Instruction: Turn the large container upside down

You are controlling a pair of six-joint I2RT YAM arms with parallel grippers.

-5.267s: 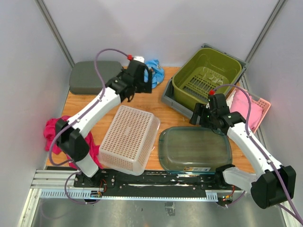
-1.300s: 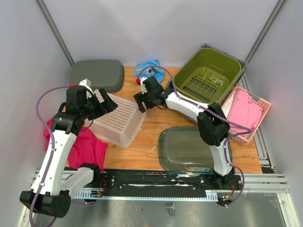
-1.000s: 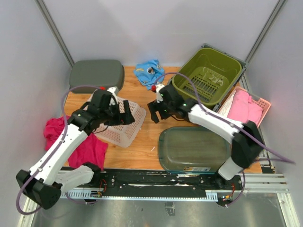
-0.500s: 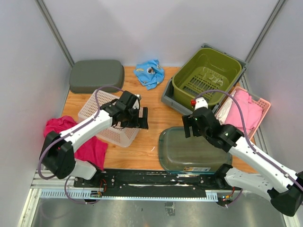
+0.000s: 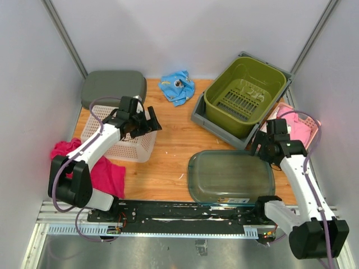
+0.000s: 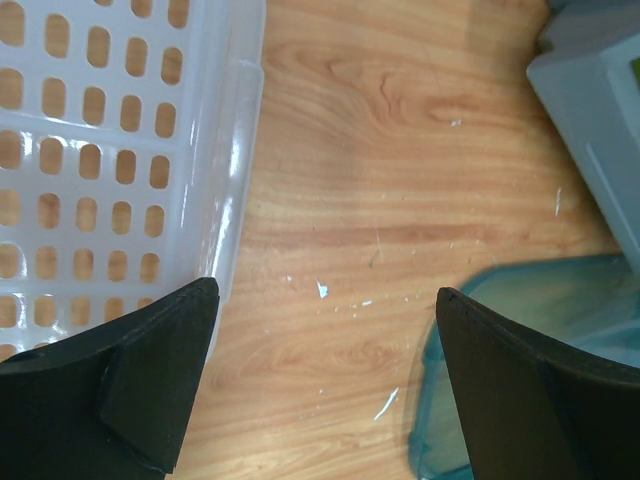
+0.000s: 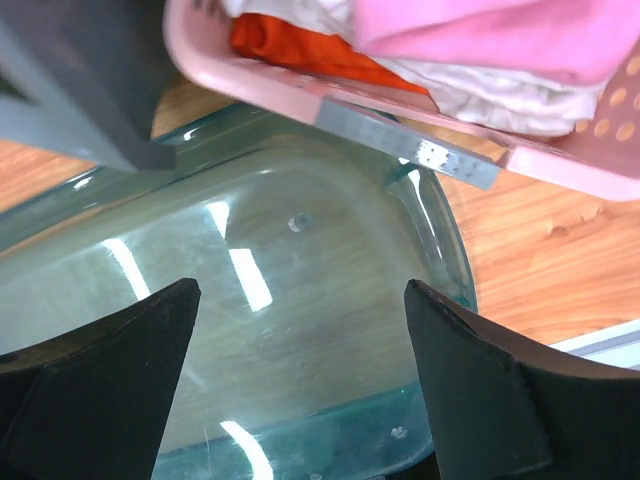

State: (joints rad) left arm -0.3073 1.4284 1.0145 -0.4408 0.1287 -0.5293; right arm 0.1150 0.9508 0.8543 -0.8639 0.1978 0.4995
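basket [image 5: 130,149] shifted left; left jaws spread beside its right edge.

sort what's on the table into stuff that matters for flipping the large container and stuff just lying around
For the job:
white lattice basket
left gripper, open
right gripper, open

Lying about:
glass dish
green tub
pink basket of clothes
blue cloth
red cloth
grey pad
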